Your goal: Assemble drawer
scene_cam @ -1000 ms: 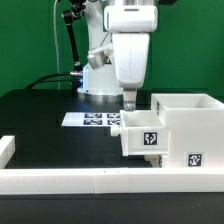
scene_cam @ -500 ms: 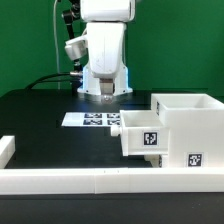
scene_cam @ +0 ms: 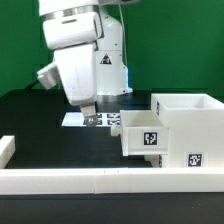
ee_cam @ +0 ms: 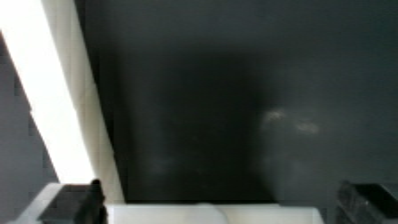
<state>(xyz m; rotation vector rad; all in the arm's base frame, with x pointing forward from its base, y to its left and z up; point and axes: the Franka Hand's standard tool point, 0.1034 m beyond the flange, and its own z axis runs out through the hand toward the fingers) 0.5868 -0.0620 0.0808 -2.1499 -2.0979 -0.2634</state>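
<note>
**Arm hanging over bare table, drawer parts sitting apart to one side**

While the exterior view is coming through, I am seeing the gripper (scene_cam: 88, 117) hanging low over the black table (scene_cam: 50, 125), its dark fingertips above bare table, nearer the camera than the marker board (scene_cam: 103, 119). The fingers are wide apart with nothing between them. The white arm body is leaning in from the exterior view's left, hiding part of the robot base behind it. The drawer's large housing (scene_cam: 186, 125) is standing on the exterior view's right, open at the top, with a square tag on its front face. A small tray (scene_cam: 143, 135) is sitting against the housing's side, its own tag facing the camera, and it is well apart from the gripper. The low white border rail (scene_cam: 90, 181) is running along the near edge of the table.

Turning to the wrist view, I am looking mostly at dark table surface (ee_cam: 231, 100), with a long white strip (ee_cam: 63, 100) crossing one side; I cannot tell which part it is. The two dark fingertips (ee_cam: 71, 205) are showing at the corners of the picture, wide of each other, and a pale blurred shape is lying between them that I cannot identify
</note>
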